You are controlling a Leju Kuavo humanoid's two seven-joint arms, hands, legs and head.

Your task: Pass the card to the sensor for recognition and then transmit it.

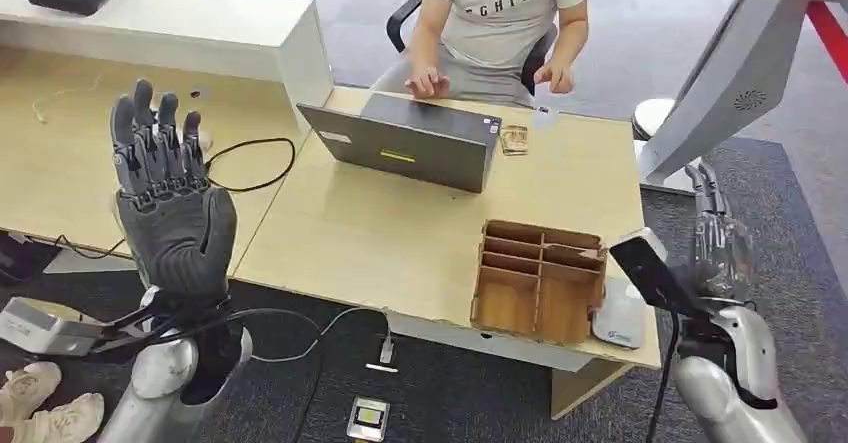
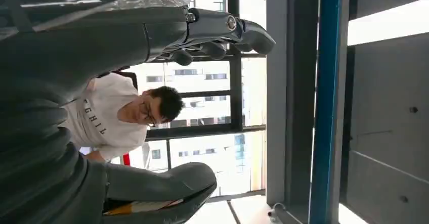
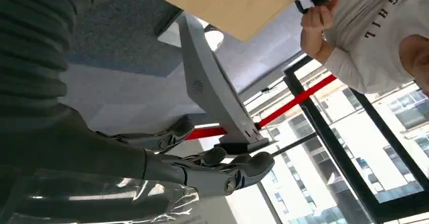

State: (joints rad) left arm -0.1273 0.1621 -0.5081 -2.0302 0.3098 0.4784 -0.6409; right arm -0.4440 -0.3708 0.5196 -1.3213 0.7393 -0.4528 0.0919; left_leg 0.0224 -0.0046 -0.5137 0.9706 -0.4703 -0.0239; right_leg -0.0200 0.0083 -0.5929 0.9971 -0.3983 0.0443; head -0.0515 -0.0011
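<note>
Beside the desk (image 1: pixel 400 253), the left hand (image 1: pixel 170 198) is raised with fingers spread and empty, the right hand's (image 1: pixel 715 248) grip cannot be told, and the card cannot be made out, so it must be located first.

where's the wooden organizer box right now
In the head view the wooden organizer box sits at the desk's near right corner, just left of the white sensor, nearer than the laptop.

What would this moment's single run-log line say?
left robot hand: raised, open, empty | right robot hand: low beside desk, grasp unclear | person: seated behind laptop
</note>
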